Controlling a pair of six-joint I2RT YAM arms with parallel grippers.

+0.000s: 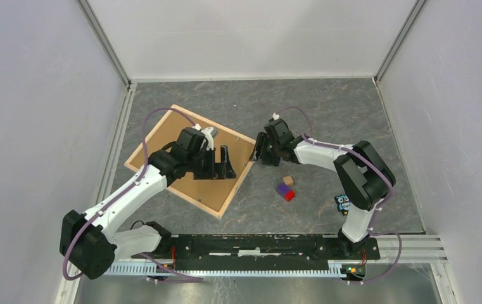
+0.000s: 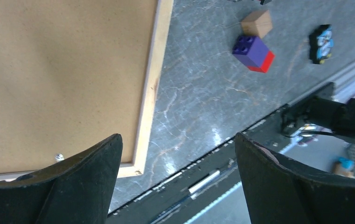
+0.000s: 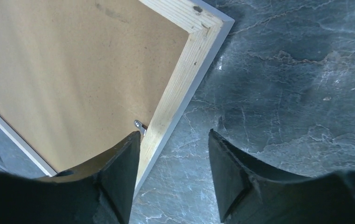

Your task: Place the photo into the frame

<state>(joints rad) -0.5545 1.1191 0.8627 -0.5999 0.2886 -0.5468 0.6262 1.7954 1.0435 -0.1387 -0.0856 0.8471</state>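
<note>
Top external view has the frame (image 1: 235,183) lying flat on the bench (image 1: 327,114), left of centre and turned on a diagonal. It's back side up, with a brown board (image 1: 165,130) filling it.

Left end effector (image 1: 220,170) sits over the board's right half, close to the frame's right-hand rail. Left wrist cam shows its jaws spread wide with nothing between them. One finger (image 2: 73,186) is over the board and the other (image 2: 287,186) is out past the rail. Neither finger touches anything.

Right end effector (image 1: 258,154) is at the frame's right corner, and it's open too. Right wrist cam has one finger (image 3: 114,177) over the wooden rail and the other (image 3: 231,172) over the bench just outside it, so the rail's outer edge runs between them. A small metal clip (image 3: 140,125) pokes from the rail onto the board right by that first finger.

Off to the right of the frame there's a tan cube (image 1: 288,180) just beside a purple and red block (image 1: 285,192). A little black and blue toy (image 1: 342,203) sits further right, near the right arm.
</note>
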